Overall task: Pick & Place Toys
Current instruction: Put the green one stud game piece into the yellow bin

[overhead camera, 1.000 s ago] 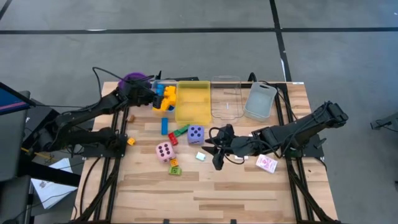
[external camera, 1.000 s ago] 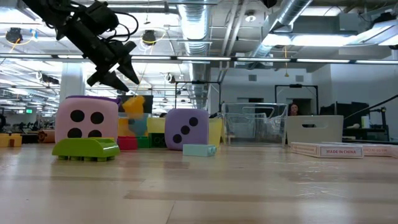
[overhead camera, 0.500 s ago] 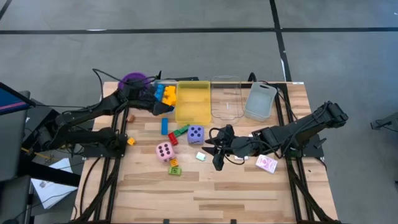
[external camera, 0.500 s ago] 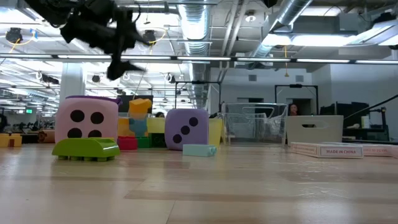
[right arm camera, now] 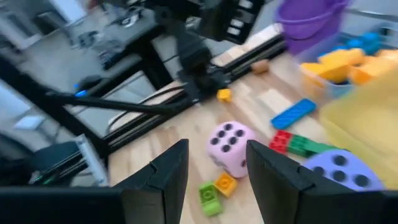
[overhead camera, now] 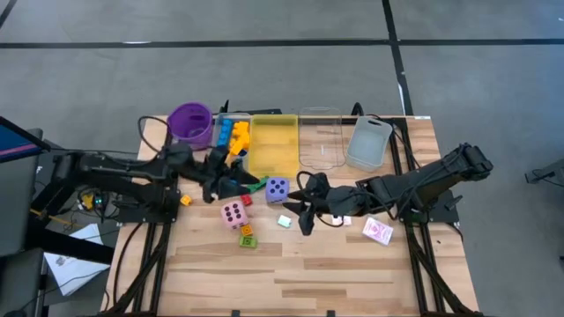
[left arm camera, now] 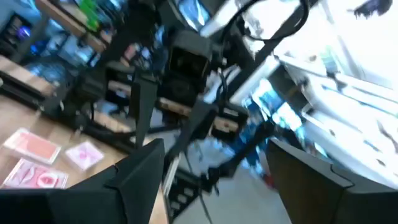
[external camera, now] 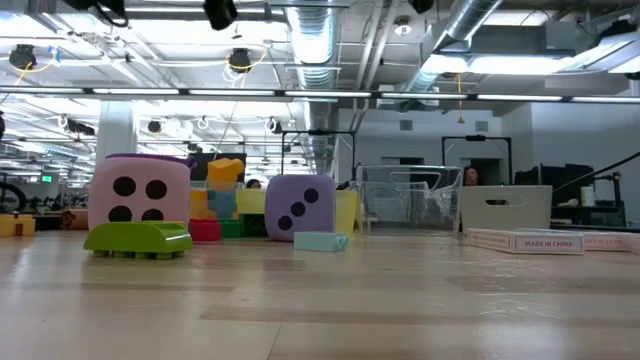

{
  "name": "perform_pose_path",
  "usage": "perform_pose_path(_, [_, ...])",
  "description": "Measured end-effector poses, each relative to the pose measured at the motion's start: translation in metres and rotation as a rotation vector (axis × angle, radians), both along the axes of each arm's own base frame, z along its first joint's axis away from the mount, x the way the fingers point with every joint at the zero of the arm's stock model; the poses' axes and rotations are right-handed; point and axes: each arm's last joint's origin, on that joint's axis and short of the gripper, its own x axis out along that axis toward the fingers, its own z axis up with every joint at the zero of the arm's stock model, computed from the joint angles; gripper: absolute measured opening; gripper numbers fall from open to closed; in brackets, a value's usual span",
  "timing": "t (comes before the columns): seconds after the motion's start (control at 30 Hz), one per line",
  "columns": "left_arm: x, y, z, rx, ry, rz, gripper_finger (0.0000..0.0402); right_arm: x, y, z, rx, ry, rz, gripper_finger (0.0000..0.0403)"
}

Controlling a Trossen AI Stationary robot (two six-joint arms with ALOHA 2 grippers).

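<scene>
High view: left gripper [overhead camera: 236, 179], fingers apart and empty, hung over loose blocks [overhead camera: 250, 187]; next, a pick. Right gripper [overhead camera: 300, 211], fingers apart, waited.

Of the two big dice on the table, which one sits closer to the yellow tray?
The purple die: it lies just below the yellow tray, almost at its near edge. The pink die sits farther from it, toward the table's front and left.

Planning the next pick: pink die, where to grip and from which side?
Take the pink die from above, fingers on two opposite flat side faces. It is a cube resting flat on the table, six dots up, so the sides run parallel. A red block sits close at one corner and small blocks just in front; pick the faces clear of both.
</scene>
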Motion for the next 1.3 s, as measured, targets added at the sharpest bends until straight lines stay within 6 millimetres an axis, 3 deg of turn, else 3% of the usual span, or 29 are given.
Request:
perform_pose_path(0.2, [0.0, -0.035, -0.007, 0.2, 0.189, -0.032, 0.0287, 0.003, 0.004, 0.007, 0.024, -0.069, 0.125, 0.0154])
perform_pose_path(0.37, [-0.006, -0.05, -0.02, 0.424, 0.35, -0.041, 0.0301, 0.004, 0.004, 0.008, 0.027, -0.076, 0.128, 0.0154])
perform_pose_path(0.73, [-0.007, -0.085, -0.034, 0.741, 0.304, -0.182, 0.0338, 0.004, 0.002, 0.008, 0.026, -0.075, 0.122, 0.0154])
perform_pose_path(1.07, [0.012, -0.121, -0.084, 0.837, 0.459, -0.34, 0.0364, 0.003, 0.005, 0.006, 0.021, -0.054, 0.128, 0.0154])
perform_pose_path(1.3, [0.026, -0.131, -0.121, 0.882, 0.577, -0.385, 0.0364, 0.002, 0.007, 0.006, 0.021, -0.053, 0.137, 0.0154])
